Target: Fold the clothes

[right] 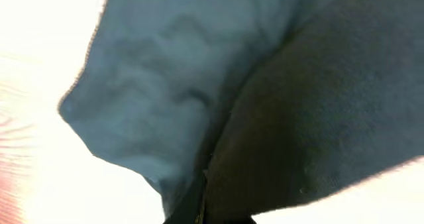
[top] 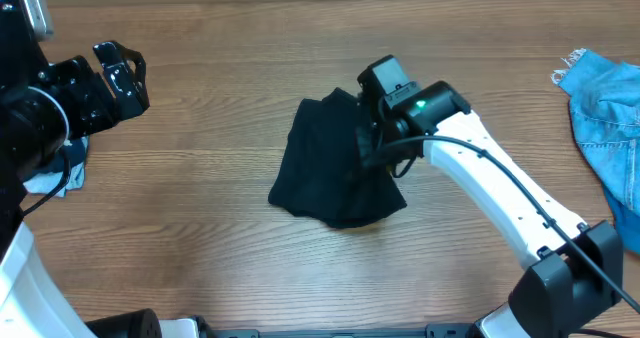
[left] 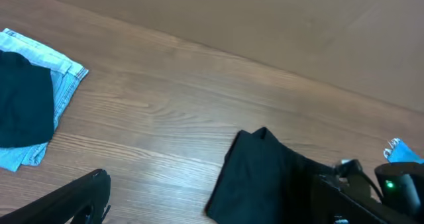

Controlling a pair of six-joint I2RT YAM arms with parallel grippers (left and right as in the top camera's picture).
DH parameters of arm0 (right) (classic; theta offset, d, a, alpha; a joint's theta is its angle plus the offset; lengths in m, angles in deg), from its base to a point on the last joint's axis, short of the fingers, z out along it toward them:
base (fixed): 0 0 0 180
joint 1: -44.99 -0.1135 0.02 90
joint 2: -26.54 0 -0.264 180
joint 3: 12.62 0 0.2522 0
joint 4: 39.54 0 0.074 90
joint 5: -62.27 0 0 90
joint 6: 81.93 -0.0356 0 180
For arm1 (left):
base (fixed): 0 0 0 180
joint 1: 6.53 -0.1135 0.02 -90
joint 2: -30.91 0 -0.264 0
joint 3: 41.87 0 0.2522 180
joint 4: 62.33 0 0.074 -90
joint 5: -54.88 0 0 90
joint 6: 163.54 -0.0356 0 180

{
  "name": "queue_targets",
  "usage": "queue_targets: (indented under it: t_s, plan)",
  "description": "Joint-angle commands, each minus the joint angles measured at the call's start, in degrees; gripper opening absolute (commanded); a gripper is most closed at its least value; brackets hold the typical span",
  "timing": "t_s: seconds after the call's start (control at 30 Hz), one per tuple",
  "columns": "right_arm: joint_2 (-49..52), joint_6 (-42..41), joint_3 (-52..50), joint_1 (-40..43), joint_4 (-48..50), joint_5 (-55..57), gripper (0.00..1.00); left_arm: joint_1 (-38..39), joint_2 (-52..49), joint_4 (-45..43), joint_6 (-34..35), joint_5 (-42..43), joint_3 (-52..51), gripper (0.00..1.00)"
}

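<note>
**A:** On the wooden table (top: pixel 200 218), seen from overhead, where is the black garment (top: pixel 320 173)?

**B:** Near the middle, bunched into a rough block. The right gripper (top: pixel 368 138) sits at its upper right edge, pressed together on the cloth. The left gripper (top: pixel 125 68) hangs over the far left with its fingers spread and nothing between them.

**A:** Any other cloth?

**B:** A bright blue denim garment (top: pixel 608 108) lies at the right edge, well apart. A pale denim piece (top: pixel 48 180) lies at the left, partly under the left arm.

**A:** And the left wrist view?

**B:** The pale denim piece (left: pixel 66 78) is at upper left, with a dark cloth (left: pixel 23 108) on top of it. The black garment (left: pixel 265 177) is at lower centre, and the right arm (left: pixel 391 187), with a green light lit, is at its right side.

**A:** The right wrist view?

**B:** The black garment (right: pixel 185 85) fills most of the frame. Its folds run down into the right gripper (right: pixel 202 209), which is pinching them.
</note>
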Motion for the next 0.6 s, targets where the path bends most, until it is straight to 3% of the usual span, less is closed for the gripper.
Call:
queue_targets:
  t_s: [0.0,0.37,0.57]
  plan:
    - [-3.48,0.42,3.08,3.80,-2.36,4.28,0.04,0.15,-0.02,-0.09,-0.68,0.46,0.17,1.00]
    - [-6.16,4.96,3.10,13.25,-7.39,8.17,0.04,0.15,-0.02,-0.09,-0.70,0.46,0.17,1.00]
    - [-5.16,4.96,3.10,10.10,-0.70,1.09,0.04,0.15,-0.02,-0.09,-0.70,0.46,0.17,1.00]
